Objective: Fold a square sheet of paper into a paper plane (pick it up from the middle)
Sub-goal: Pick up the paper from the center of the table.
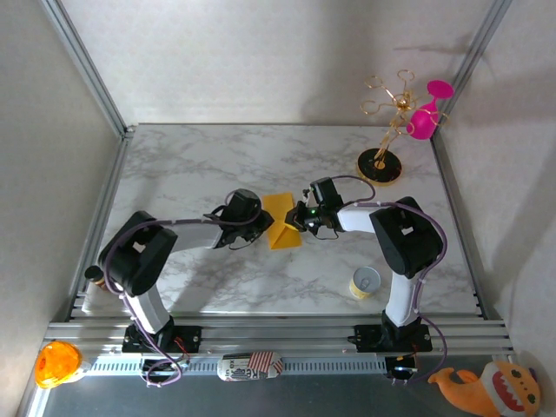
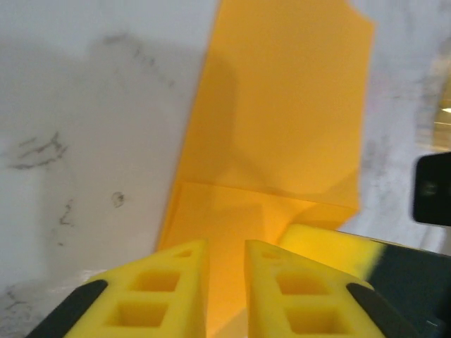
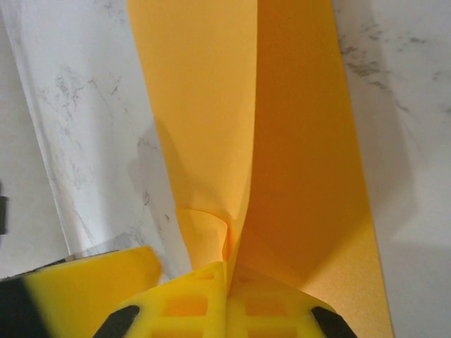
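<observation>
- The desk, white and marbled, takes up the middle of the top view. Both arms reach in from the lower edge and meet at its middle.
- The square sheet of paper sits at the centre of that frame, between the two hands and partly folded. In the right wrist view one part lies flat on the desk while the rest rises along a lengthwise crease.
- The right hand, at the bottom centre of its own view, is pressed together on the raised ridge of the sheet.
- The left hand, at the bottom of its own view, has its fingers narrowly parted, with orange paper showing through the gap. I cannot tell whether the pads touch the paper.
- The step in hand looks like setting the centre fold. The right hand should probably keep its pinch low and steady and avoid tugging, so the flat half does not slide on the smooth desk.
- The left hand would do best to come down flat on the fold and run along it away from the pinched end, with the edges kept matched.
- A small wrinkle buckles just above the right fingertips. If pressed as it stands it could set as a false crease, so the paper's tension should be eased first.
</observation>
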